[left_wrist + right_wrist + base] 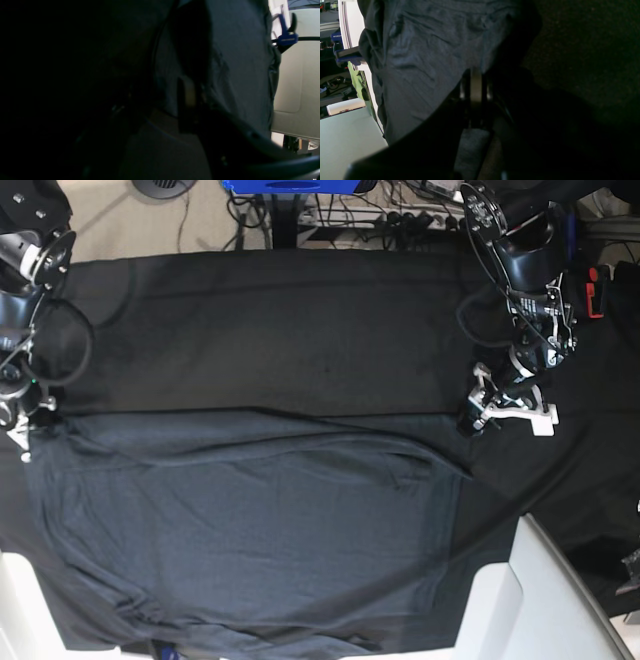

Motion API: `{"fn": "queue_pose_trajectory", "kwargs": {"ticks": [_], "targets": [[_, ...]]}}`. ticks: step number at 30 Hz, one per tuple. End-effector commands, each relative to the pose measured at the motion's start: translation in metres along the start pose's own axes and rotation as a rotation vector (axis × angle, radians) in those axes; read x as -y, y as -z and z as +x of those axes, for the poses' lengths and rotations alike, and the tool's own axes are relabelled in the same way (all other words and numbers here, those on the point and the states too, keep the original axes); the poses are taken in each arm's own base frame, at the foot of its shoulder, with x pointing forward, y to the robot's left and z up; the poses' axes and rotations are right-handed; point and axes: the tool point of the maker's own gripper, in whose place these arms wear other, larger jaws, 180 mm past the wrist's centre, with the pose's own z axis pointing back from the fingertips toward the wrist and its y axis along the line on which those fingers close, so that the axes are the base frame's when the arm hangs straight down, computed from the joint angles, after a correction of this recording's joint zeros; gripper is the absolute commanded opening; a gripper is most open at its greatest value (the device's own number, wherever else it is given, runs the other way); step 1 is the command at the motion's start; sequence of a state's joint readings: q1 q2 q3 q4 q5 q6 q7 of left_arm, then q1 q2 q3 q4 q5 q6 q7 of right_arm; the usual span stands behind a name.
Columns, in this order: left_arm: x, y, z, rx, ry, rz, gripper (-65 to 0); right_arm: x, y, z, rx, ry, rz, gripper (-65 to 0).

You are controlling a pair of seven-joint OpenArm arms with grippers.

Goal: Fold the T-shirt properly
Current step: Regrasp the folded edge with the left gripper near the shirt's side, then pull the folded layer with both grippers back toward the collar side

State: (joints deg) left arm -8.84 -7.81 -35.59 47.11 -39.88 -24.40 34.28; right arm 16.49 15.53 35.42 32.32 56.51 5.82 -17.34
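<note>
Across the near half of the black tablecloth (pixel 300 320) the T-shirt (pixel 260 530) lies spread flat, mostly one layer, wrinkled, lower hem hanging toward the table's front edge. No finished fold visible, so I judge we're at the start: first fold pending, everything else left. My right gripper (pixel 22 425) sits at the shirt's top corner on the base view's left, jaws clamped on grey cloth per its wrist view. My left gripper (pixel 478 418) is down at the opposite top corner; too dark, can't tell if it's pinched fabric.
</note>
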Motion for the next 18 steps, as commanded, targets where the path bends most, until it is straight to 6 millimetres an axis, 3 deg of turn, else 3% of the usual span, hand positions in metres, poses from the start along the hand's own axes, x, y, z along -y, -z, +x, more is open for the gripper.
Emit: {"fn": "queue_pose_trajectory", "kwargs": {"ticks": [1,6,9,14,18], "targets": [[0.001,0.000,0.006,-0.004,0.014,0.002,-47.6,-0.020,0.000,0.020,0.039,-0.008,0.045,-64.8],[0.000,0.006,0.002,-0.024,-0.010,0.006,-55.0,-0.020,0.000,0.020,0.039,-0.008,0.045,-64.8],[0.003,0.013,-0.001,-0.039,-0.034,0.001,-65.0,-0.020,0.000,0.020,0.039,-0.008,0.045,-64.8],[0.006,0.014,-0.003,-0.060,-0.039,-0.006,-65.0,-0.021,0.000,0.019,0.036,-0.018,0.046,-64.8],[0.020,0.011,0.004,-0.102,-0.001,-0.032,-65.0,-0.027,-0.001,0.022,0.029,-0.035,0.059,-64.8]]}}
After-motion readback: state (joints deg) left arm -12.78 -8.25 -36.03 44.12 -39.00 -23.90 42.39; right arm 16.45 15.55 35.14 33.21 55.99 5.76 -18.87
